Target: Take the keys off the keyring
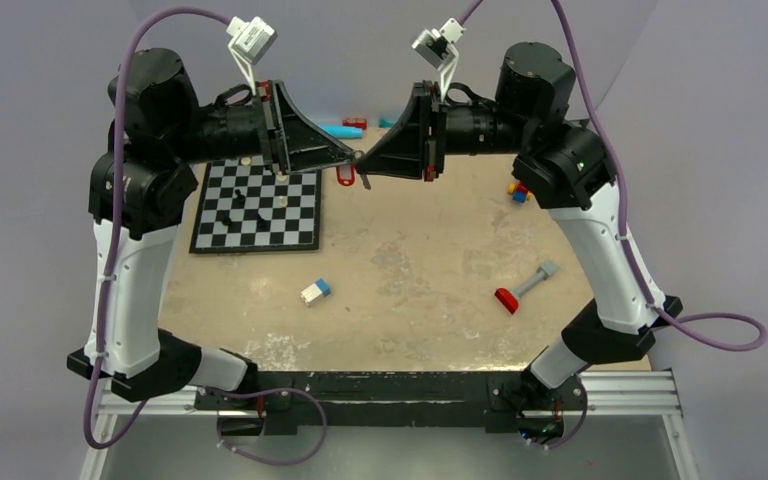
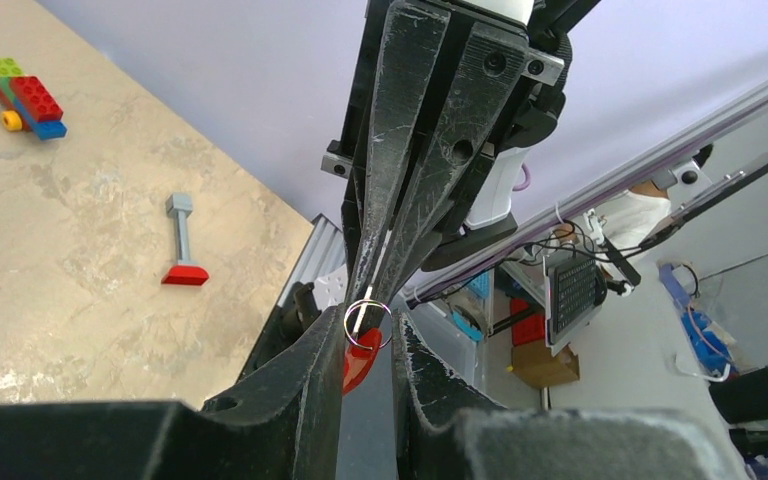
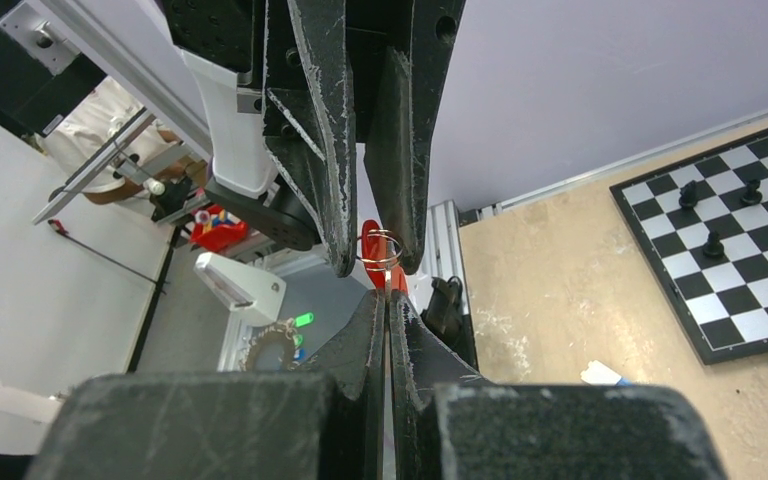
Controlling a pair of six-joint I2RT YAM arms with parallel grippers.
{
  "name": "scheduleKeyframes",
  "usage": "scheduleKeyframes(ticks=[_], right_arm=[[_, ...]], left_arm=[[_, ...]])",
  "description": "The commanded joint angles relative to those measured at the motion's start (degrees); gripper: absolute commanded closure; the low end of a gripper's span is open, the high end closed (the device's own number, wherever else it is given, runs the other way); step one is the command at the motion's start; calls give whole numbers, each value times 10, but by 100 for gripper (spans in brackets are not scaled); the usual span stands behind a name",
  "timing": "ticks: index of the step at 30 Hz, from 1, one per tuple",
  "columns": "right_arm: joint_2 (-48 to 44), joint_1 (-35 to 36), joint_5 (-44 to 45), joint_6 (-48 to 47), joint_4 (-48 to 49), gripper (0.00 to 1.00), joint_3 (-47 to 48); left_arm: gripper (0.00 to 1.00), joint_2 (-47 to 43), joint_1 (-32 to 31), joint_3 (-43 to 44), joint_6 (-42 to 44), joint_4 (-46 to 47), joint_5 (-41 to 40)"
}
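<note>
We find the left pincer narrowly parted, clamping the keyring. The right pincer, closed, pinches a thin metal key above the worktop, right of the chessboard.

Nothing legible is showing in any of the three views. The chessboard far left on the table is bearing no lettering. The dotted panel in the background of the left wrist view is appearing too small to read.
</note>
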Motion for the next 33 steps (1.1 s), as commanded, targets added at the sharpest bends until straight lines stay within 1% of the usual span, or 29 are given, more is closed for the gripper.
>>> scheduleKeyframes(ticks=[1, 10, 18, 26, 29, 33], right_arm=[[5, 2, 17, -13, 3, 100, 8], [13, 2, 11, -14, 0, 100, 12], [13, 2, 13, -18, 2, 100, 3], [17, 2, 20, -27, -3, 100, 1], [16, 3, 23, -30, -5, 100, -4], [17, 3, 25, -35, -8, 100, -6]], left_arm=[[100, 8, -4, 24, 14, -52, -21], [100, 10, -5, 24, 7, -49, -26], [100, 12, -6, 22, -14, -66, -53], [100, 8, -6, 15, -34, -92, -105], [100, 0, -6, 0, -53, -99, -138], [100, -12, -9, -30, -76, -81, -153]])
